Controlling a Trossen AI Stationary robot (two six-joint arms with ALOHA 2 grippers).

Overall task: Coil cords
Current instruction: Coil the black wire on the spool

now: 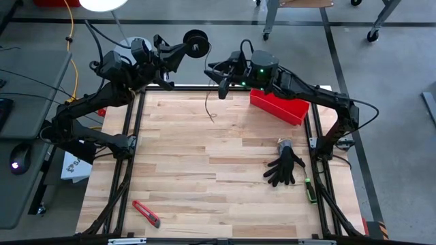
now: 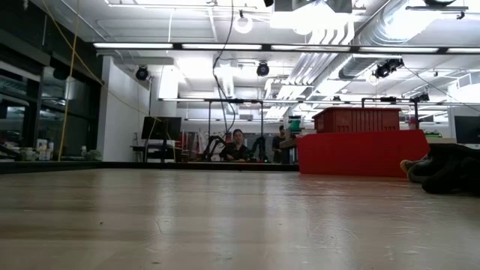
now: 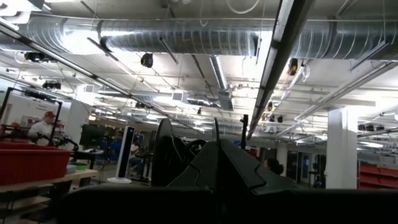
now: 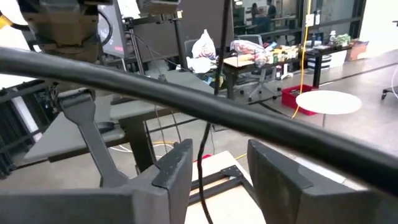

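The small black spool is held up in the air just past the table's far edge, at the tip of my left gripper, which is shut on it. The thin dark cord hangs down from near the spool, and its lower end hangs free in the air above the table. In the low view the cord drops from the top of the picture. My right gripper is level and open beside the spool. The cord runs upright between its two fingers; I cannot tell whether it touches them. My left gripper has the spool at the free ends of its shut fingers, coming from the table's left and slanting upward. One round flange shows beside the fingers. The fingers hide which part they are on. The spool is lifted clear of the table.
A red bin stands at the far right of the table, a black glove lies at the right, a red knife at the near left. A thick black robot cable crosses the right wrist view. People sit in the room behind.
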